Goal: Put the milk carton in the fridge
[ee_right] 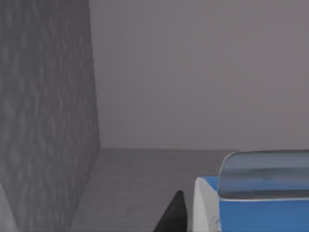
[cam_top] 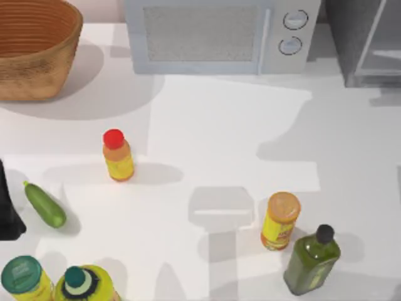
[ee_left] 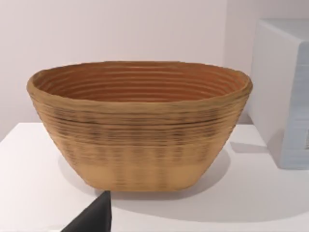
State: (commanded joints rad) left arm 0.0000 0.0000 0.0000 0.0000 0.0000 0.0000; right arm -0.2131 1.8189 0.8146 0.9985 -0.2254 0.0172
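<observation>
The right claw's dark fingertip (ee_right: 175, 215) is lying just beside the milk carton (ee_right: 256, 205), inside the grey-walled fridge (ee_right: 46, 111); whether it is gripping cannot be told. The left claw (ee_left: 91, 220) is facing the basket (ee_left: 140, 125) on the surface (ee_left: 38, 193).

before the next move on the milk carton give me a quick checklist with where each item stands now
1. Carton at the gripper: ok. In the right wrist view the milk carton, blue with a white edge, sits right beside a dark fingertip.
2. Grip closed on the carton: cannot tell.
3. Carton inside the fridge: ok, it seems. Dark grey wall and floor surround it.
4. Fridge position: ok. The fridge stands at the table's far right, beside the microwave.
5. Carton resting on the fridge floor: cannot tell.
6. Left arm out of the way: ok. It is parked at the left edge, its camera facing the wicker basket.
</observation>
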